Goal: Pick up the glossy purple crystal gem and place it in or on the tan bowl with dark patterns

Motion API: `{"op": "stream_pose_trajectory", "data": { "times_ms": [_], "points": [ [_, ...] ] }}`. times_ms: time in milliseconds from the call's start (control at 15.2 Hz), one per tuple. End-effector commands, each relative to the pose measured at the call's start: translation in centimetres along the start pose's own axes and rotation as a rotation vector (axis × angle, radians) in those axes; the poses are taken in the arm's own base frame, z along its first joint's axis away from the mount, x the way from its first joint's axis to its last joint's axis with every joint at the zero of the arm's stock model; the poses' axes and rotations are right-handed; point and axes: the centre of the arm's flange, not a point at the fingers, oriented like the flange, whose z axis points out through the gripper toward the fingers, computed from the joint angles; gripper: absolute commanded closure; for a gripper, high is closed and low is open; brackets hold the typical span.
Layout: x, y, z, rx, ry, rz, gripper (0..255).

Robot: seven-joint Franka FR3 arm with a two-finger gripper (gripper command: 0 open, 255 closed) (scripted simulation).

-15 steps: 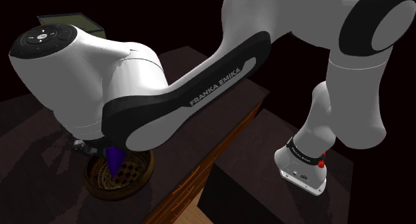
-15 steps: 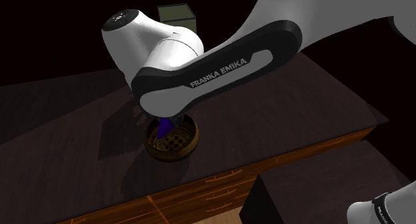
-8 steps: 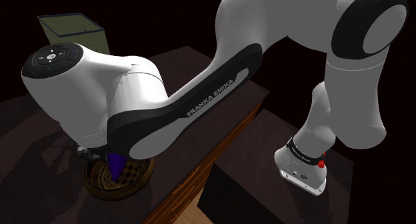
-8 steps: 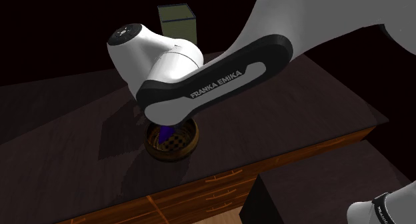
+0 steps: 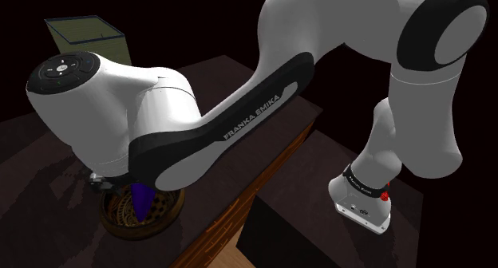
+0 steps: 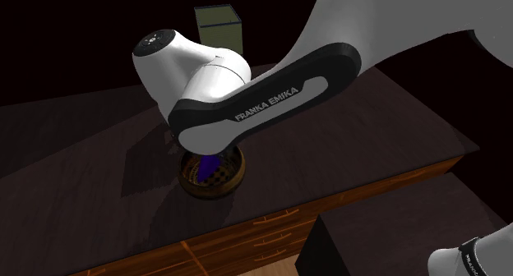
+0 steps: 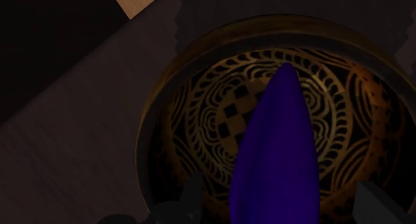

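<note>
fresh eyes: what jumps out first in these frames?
The big white arm dominates the shoulder view, bent low over a dark table. Beneath it, a glossy purple gem points tip-down into a brown patterned bowl. An olive box stands behind the arm in the second exterior view.

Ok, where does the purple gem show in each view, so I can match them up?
Shoulder view: the purple gem is at lower left, under the white arm, tip down in the bowl.
Second exterior view: the gem is left of middle, just below the arm, inside the bowl.
Wrist view: the gem is close up, over the bowl's patterned inside.
Shared landmark: the bowl's dark round rim.
</note>
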Motion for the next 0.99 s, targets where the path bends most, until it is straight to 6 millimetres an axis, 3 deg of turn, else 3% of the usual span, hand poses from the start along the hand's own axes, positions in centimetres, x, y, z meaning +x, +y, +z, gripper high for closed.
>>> {"op": "stream_pose_trajectory", "data": {
  "times_ms": [0,132,396,924],
  "points": [
    [0.0,0.0,0.0,0.0,0.0,0.0,0],
    [0.0,0.0,0.0,0.0,0.0,0.0,0],
    [0.0,0.0,-5.0,0.0,0.0,0.0,0],
    [0.0,0.0,-5.0,0.0,0.0,0.0,0]
  ]
}}
